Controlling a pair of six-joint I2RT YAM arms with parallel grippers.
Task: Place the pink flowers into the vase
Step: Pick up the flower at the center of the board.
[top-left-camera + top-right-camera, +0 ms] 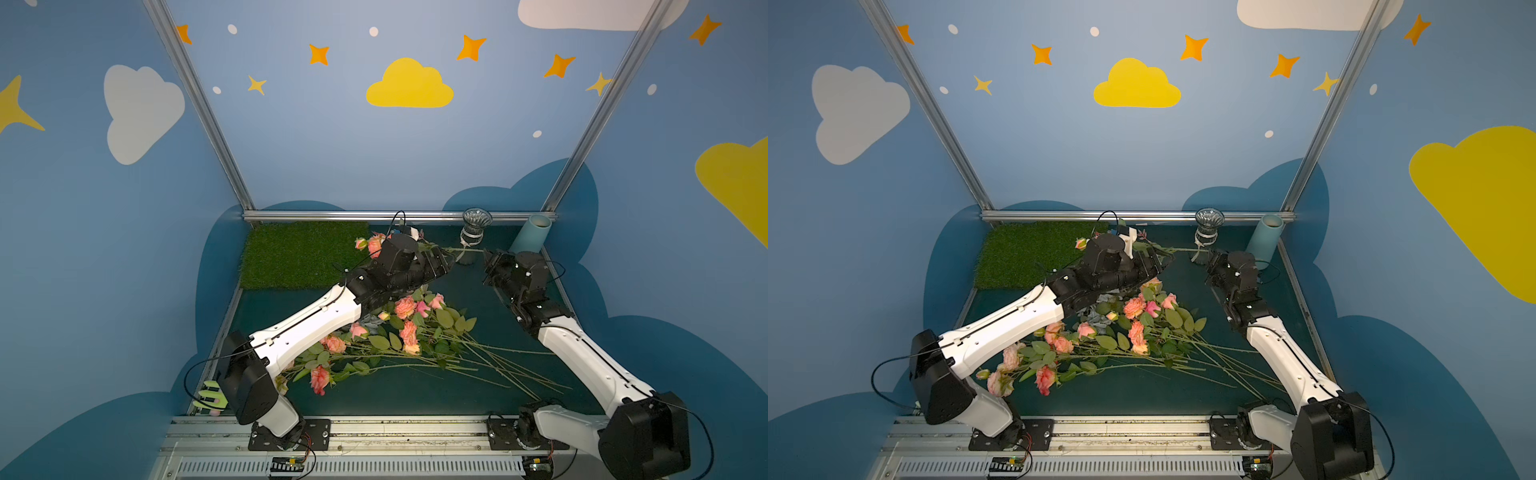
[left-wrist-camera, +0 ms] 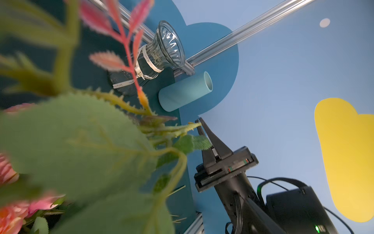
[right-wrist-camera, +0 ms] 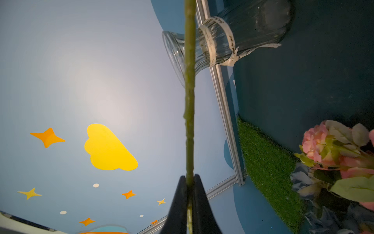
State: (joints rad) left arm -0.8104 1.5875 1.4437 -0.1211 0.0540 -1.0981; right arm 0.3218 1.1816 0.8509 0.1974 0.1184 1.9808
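A bare strip of the dark teal bench (image 1: 415,399) runs along its near edge. Behind it, the coral-pink artificial flowers (image 1: 406,332) lie heaped mid-bench, their thin green stems fanning toward the near right corner below the right arm. The left arm reaches over the heap. Its left gripper (image 1: 446,261) is buried in leaves, so the spread of its fingers cannot be told. One leafy pink-flower stalk (image 3: 189,101) is held clear of the bench, its bare end pinched tight in the right gripper (image 3: 189,179). It crosses just in front of the upright ribbed clear glass vase (image 1: 476,226) at the far edge. A pale blue cylinder (image 1: 532,237) stands in the far right corner, and a green turf mat (image 1: 299,253) fills the far left corner.
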